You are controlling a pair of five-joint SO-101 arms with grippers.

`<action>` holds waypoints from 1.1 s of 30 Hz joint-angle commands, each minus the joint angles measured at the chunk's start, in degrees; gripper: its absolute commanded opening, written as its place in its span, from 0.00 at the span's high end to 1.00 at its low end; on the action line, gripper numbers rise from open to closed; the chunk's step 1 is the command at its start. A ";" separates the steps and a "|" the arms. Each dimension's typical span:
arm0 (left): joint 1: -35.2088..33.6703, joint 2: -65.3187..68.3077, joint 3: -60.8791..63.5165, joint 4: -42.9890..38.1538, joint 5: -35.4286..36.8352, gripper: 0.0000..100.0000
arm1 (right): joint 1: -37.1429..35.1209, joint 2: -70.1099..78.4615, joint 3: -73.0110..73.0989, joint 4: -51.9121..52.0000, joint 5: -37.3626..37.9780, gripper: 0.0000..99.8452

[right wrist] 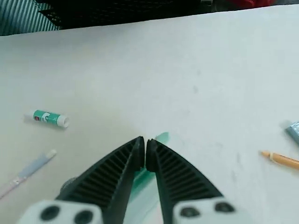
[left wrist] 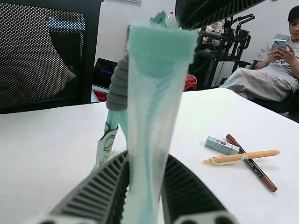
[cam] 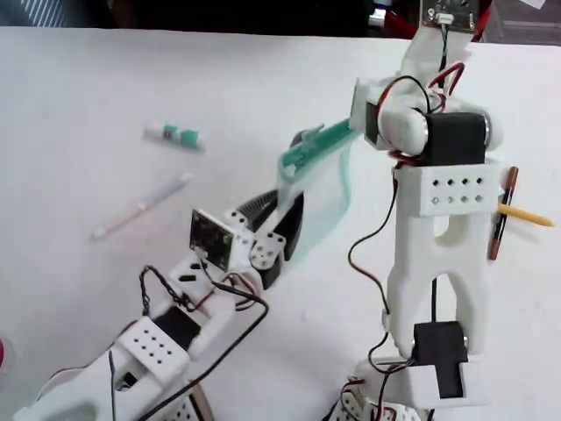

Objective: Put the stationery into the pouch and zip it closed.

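The left claw (cam: 280, 219) was closed on the pouch (cam: 320, 197), a see-through teal sleeve. In the left wrist view the two ribbed fingers (left wrist: 112, 179) pinched the pouch (left wrist: 152, 107) flat between them, and it stood upright out of the left claw (left wrist: 145, 164). The right claw (cam: 307, 140) came in from the tall arm on the far side and was shut on the pouch's upper teal edge. From its own wrist camera the right claw (right wrist: 144, 142) had its tips almost meeting, with a strip of the pouch (right wrist: 161, 137) poking out just past them. One black finger of that claw showed against the pouch's top edge in the left wrist view. The pouch hung stretched between the two claws near the middle of the white tabletop (cam: 88, 88). Whether its lower edge touched the surface, I could not tell.

None of the stationery was in the pouch. A glue stick (cam: 173, 134) with a green label lay well apart from the pouch on the tabletop. A thin white pen (cam: 140, 208) lay near the glue stick, a little closer to the left arm. On the other side, beyond the right arm, a yellow pencil (cam: 526, 213) lay across a brown pen (cam: 502, 215). A small teal block (left wrist: 222, 145) sat just beside the pencil's end.
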 commanded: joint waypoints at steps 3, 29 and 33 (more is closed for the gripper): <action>1.19 0.13 -0.18 -0.79 -0.26 0.98 | -12.97 -7.16 -11.60 7.78 3.52 0.82; 1.54 0.13 1.58 -0.79 -0.26 0.98 | -14.11 -2.15 -1.85 7.52 -6.51 0.83; 1.54 0.13 1.58 -0.79 -0.26 0.98 | -14.46 1.98 -2.02 7.52 -6.51 0.83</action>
